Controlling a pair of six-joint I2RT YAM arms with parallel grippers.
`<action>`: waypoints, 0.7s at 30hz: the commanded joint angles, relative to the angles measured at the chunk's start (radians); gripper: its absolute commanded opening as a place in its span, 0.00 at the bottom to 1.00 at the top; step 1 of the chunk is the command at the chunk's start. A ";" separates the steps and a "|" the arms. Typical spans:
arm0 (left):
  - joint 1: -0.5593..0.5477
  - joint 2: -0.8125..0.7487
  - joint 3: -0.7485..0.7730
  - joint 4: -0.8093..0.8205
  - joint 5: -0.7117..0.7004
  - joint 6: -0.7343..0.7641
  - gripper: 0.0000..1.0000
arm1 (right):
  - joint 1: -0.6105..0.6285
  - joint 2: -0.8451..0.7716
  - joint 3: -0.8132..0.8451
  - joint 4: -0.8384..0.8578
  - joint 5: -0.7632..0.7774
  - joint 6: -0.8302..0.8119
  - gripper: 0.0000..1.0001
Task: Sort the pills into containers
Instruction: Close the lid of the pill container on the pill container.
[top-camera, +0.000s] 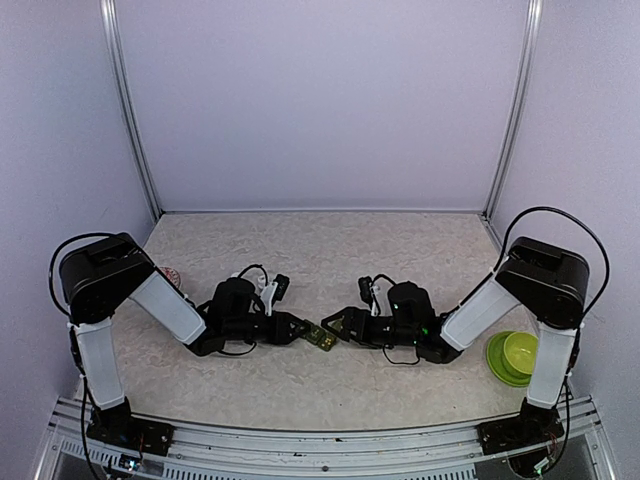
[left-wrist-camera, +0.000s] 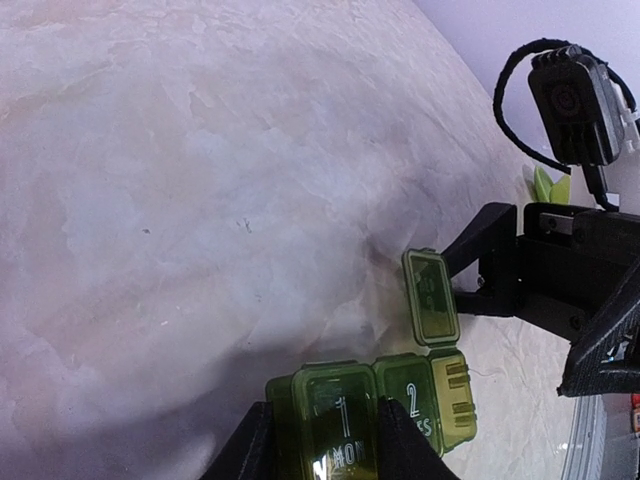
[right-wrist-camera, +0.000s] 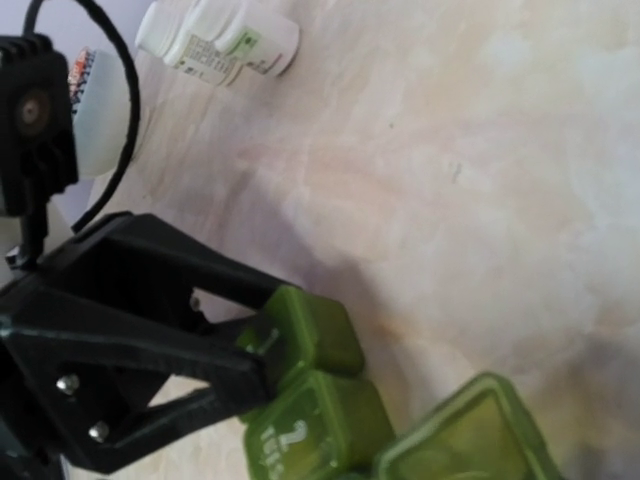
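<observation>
So, pill organizer (left-wrist-camera: 340, 400): green and translucent, lying on the surface (top-camera: 320, 260) about midway between its left and right edges, nearer the near edge than the far one, between the two arms.
Compartments: the lids marked 1 and 2 are down; the next one along stands open.
Open lid (left-wrist-camera: 431, 297): flipped up from that open compartment, tilted toward the right arm.
Left end effector (left-wrist-camera: 325, 430): closed down on the organizer – one finger on each side of the compartment marked 1, both touching it.
Right end effector (top-camera: 340, 324): jaws wide apart and gripping nothing; one fingertip sits just beside the raised lid, though I cannot tell whether it touches.
Bowl (top-camera: 512, 357): lime green, at the near right corner of the surface, beside the right arm's base.
Bottle (right-wrist-camera: 218, 40): white with a printed label, standing upright toward the left edge – well apart from the organizer.
</observation>
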 joint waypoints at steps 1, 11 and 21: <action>0.006 0.032 0.011 -0.047 0.002 0.003 0.32 | -0.014 0.022 0.009 0.066 -0.027 -0.002 0.87; 0.005 0.040 0.020 -0.060 0.004 0.004 0.32 | -0.013 0.019 -0.032 0.226 -0.087 -0.006 0.83; 0.004 0.040 0.023 -0.066 0.002 0.006 0.32 | -0.008 0.001 -0.033 0.219 -0.105 -0.022 0.82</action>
